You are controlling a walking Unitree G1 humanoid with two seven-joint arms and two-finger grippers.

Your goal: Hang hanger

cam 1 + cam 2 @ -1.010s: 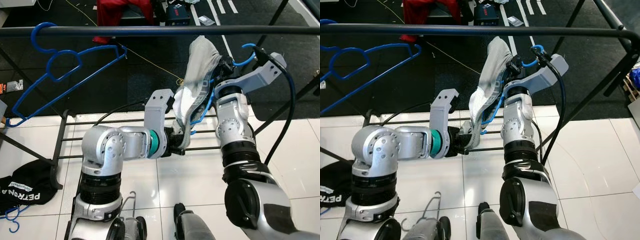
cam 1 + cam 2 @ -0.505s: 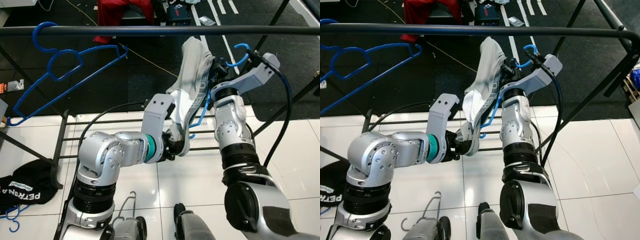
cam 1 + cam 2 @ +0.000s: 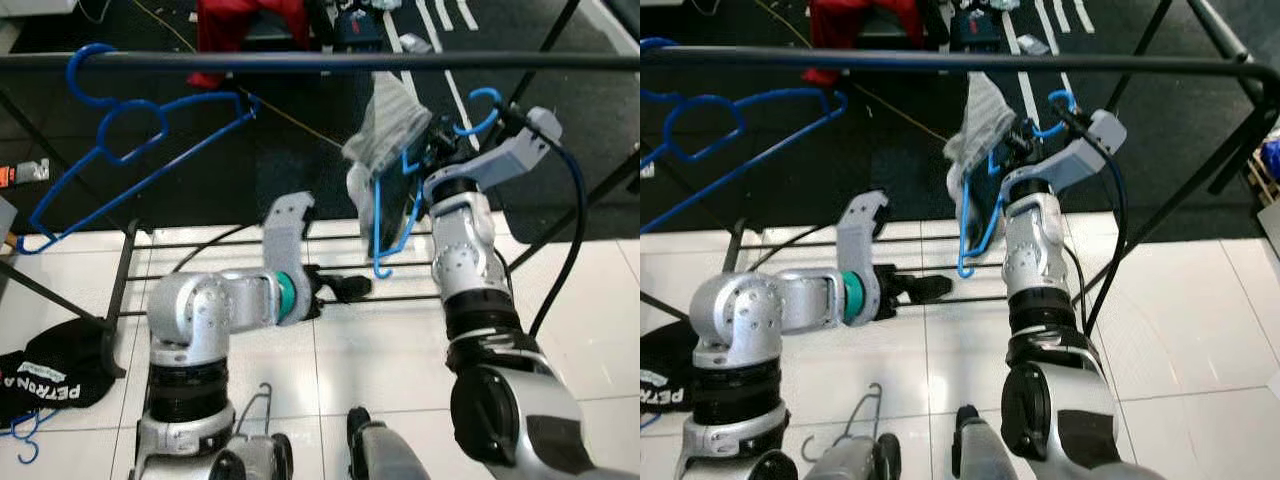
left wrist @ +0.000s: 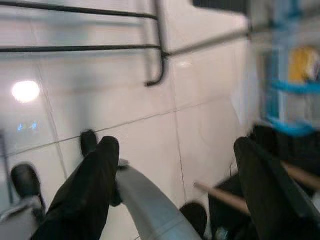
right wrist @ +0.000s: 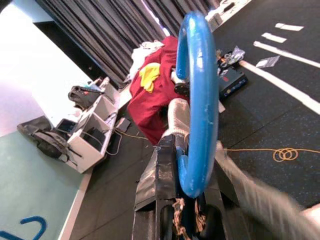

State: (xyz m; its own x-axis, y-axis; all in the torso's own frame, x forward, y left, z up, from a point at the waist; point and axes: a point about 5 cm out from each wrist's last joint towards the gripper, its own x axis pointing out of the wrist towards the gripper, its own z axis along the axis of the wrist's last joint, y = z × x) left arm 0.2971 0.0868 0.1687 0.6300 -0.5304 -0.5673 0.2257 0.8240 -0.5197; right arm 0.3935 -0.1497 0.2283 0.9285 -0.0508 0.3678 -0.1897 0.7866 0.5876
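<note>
Left gripper (image 3: 350, 288) now off cloth (image 3: 385, 125); hanger (image 3: 392, 215) in right fingers (image 5: 160, 175).

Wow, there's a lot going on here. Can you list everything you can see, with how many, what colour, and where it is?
Rail: one, dark, running across the top of the rack.
Empty hanger: one, blue, hooked on the rail at the robot's left.
Held hanger: one, blue, gripped near its hook just below the rail, right of centre.
Grey garment: one, draped over the held hanger.
Red cloth: one, on the dark floor beyond the rack.
Black garment: one, white lettering, on the white tiles at the left.
Left hand: black fingers open, low by the rack's lower bars.
Right hand: shut on the held hanger.
</note>
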